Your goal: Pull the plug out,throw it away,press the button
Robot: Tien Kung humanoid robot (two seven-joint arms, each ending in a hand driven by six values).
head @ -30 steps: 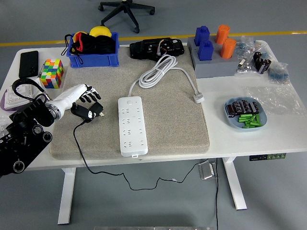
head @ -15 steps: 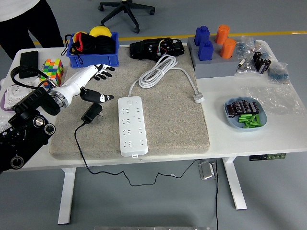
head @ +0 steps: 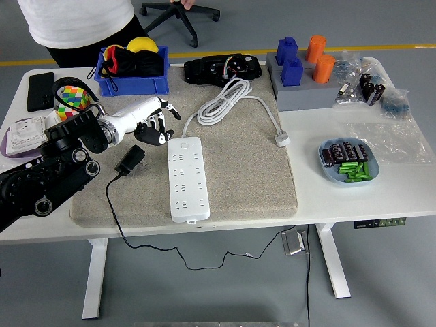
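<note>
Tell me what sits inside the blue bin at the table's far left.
The blue bin holds a black bundle with red trim and a yellow round object behind it. Anything beneath the bundle is covered.

Head view. A white power strip lies lengthwise on a beige mat on the white table. The left hand, fingers loosely curled and holding nothing, hovers just beyond the strip's far-left corner. A black plug lies on the mat left of the strip, its cable trailing over the near table edge. The strip's white cord coils beyond its far end. A person in a white top stands at the far-left side.
</note>
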